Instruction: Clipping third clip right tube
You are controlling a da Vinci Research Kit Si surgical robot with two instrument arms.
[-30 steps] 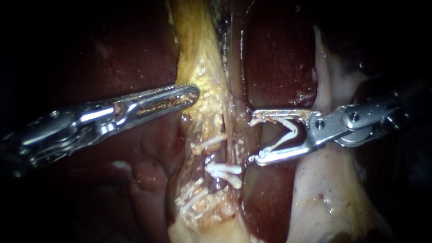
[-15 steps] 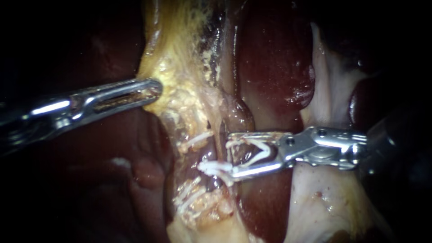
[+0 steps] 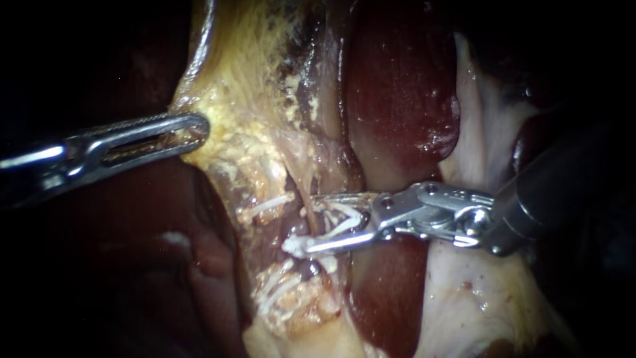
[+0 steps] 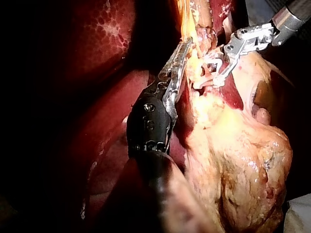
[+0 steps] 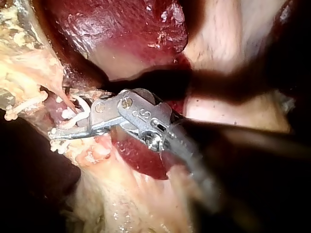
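The white clip (image 3: 339, 222) sits as an open V between the jaws of the right instrument (image 3: 302, 224). Both jaws hold it, standing apart. They straddle the tube (image 3: 295, 229), a dark strand running down through pale, fatty tissue, so the tube lies inside the clip's mouth. The lower jaw's tip rests against 1 placed clip (image 3: 291, 246) on that strand. Another placed clip (image 3: 268, 205) lies just beside the upper jaw, and more white clips (image 3: 278, 292) cross the tissue below.

Dark red liver (image 3: 397, 86) lies above and behind the jaws. The left instrument (image 3: 197, 127) is well apart from them, its jaws clamped on the yellow fatty tissue (image 3: 232, 142).

The left wrist view shows the left instrument (image 4: 181, 54) edge-on. Its toothed jaws bite the yellow tissue's rim, and the right instrument (image 4: 217, 68) is just beyond.

The right wrist view shows the right instrument (image 5: 65, 119) from its side, with the clip's (image 5: 80, 116) 2 legs spread between the jaws.
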